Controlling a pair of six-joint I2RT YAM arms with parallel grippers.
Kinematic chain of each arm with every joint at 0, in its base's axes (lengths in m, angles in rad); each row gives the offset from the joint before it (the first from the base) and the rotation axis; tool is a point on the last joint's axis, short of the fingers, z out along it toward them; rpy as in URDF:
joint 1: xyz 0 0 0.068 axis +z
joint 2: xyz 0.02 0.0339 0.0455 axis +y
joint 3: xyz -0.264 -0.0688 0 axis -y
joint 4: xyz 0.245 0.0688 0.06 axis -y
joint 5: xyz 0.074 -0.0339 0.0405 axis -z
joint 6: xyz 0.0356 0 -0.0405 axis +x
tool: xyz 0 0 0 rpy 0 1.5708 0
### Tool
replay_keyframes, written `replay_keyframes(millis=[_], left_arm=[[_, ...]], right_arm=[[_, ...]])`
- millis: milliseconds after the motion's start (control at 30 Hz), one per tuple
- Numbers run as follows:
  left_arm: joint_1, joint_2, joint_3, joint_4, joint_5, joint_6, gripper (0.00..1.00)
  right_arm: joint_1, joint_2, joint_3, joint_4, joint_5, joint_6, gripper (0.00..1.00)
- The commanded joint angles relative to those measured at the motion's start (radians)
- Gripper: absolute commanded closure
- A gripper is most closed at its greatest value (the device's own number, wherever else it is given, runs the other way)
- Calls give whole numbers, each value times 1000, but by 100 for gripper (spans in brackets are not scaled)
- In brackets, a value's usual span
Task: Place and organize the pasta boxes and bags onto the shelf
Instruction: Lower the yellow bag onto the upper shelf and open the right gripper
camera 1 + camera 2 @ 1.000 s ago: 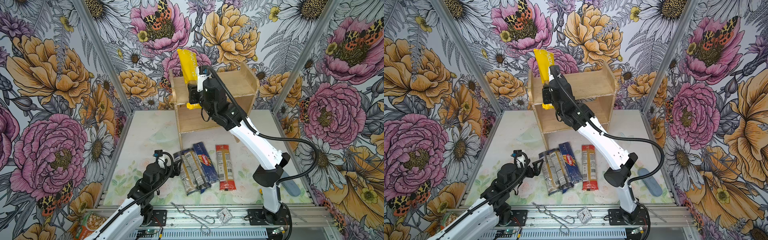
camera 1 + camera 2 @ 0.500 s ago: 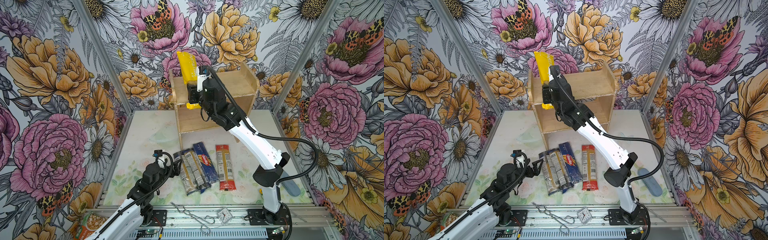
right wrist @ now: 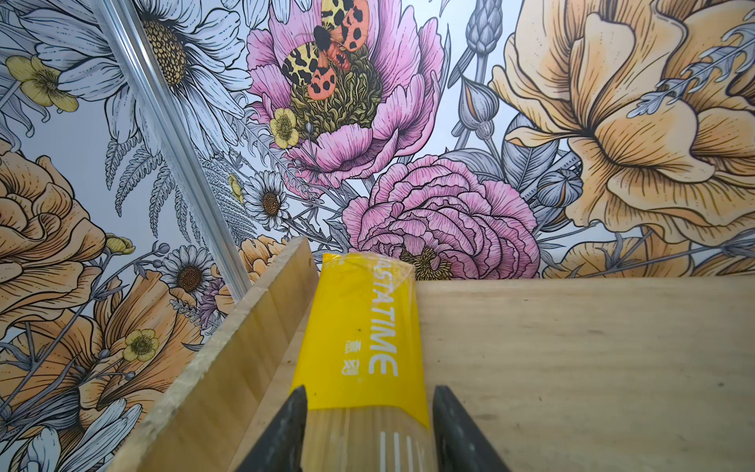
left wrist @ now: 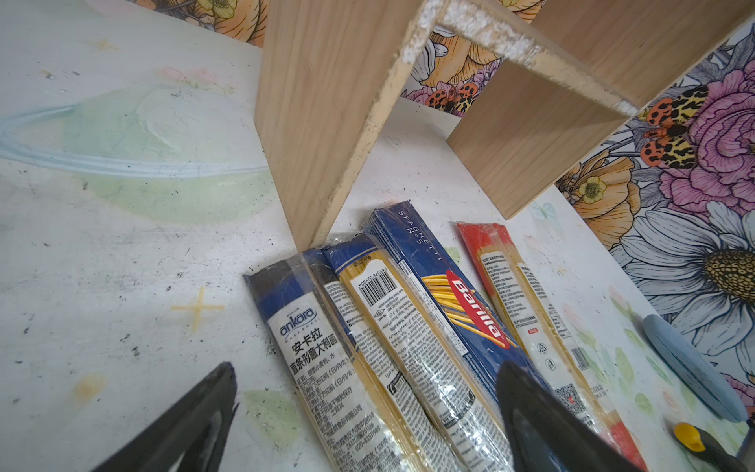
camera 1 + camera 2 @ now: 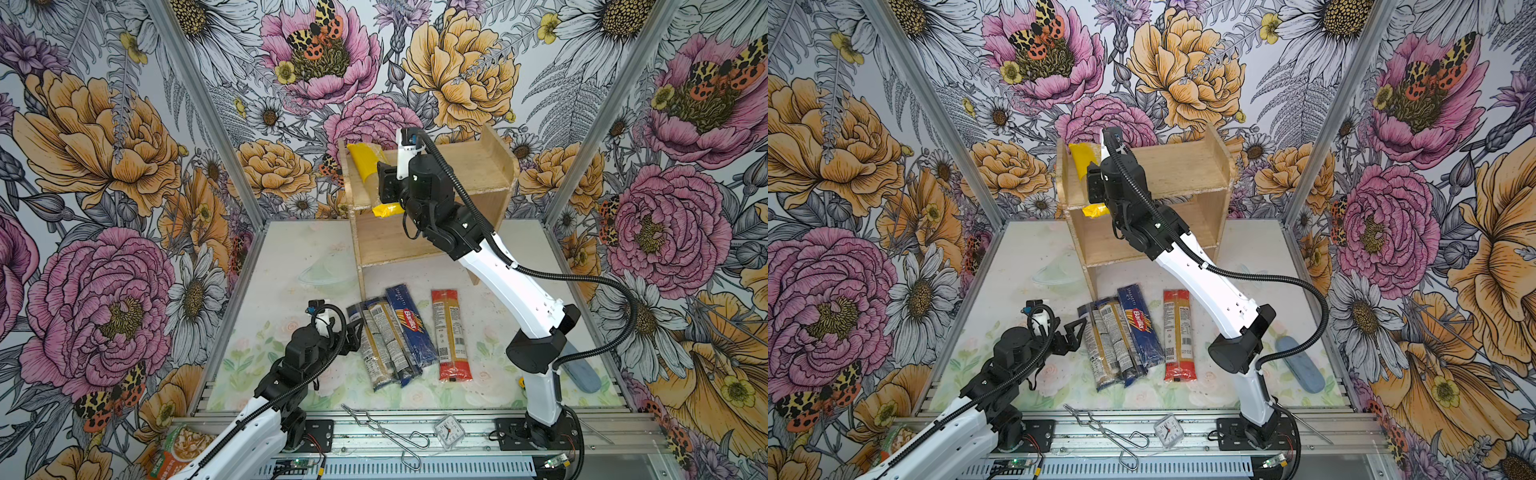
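yellow-ended spaghetti pack (image 5: 1081, 162) lies on shelf (image 5: 1183, 166) top tier, by the left side plank, near end overhanging the front edge. right gripper (image 5: 1095, 187) sits over its middle. on table (image 5: 1025, 257) in front, side by side: left slim blue-ended pack (image 5: 1098, 349), second slim blue-ended pack (image 5: 1119, 340), barilla box (image 5: 1140, 328), red-ended pack (image 5: 1177, 336). left gripper (image 5: 1076, 334), jaws apart, just beside the left slim pack.

This is a robot test booth in a lab. A left arm (image 5: 253, 432) and a right arm (image 5: 511, 286) are bolted to a slotted metal rail (image 5: 615, 432) along the front edge of the table (image 5: 282, 257), with a cable duct (image 5: 436, 471) and a small circuit board (image 5: 296, 475) below it. Metal posts (image 5: 199, 95) frame flat wall panels of flower wallpaper (image 5: 95, 137) (the tabletop bears a faded flower print too). A bare wooden shelf (image 5: 478, 166) and spaghetti packs (image 5: 405, 332) sit there like props.
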Motion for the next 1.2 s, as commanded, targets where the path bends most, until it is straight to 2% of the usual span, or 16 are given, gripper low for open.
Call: replay_keyframes(millis=[0,433,767,967,1167], left_arm=[[4,-9,-7,11,15,18,1],[4,-15,-8,8,20,18,1],[4,-23,-12,7,16,15,1],[5,-21,-11,8,18,16,1],[4,-15,-10,10,13,18,1]], right_arm=[[-5,-13,-7,-4,3,-17,49],[-6,-32,-54,-3,-68,9,49],[-6,-60,-77,-3,-113,-22,48],[-5,-159,-130,-3,-149,-93,44],[-8,-332,-252,-2,-196,-143,36]])
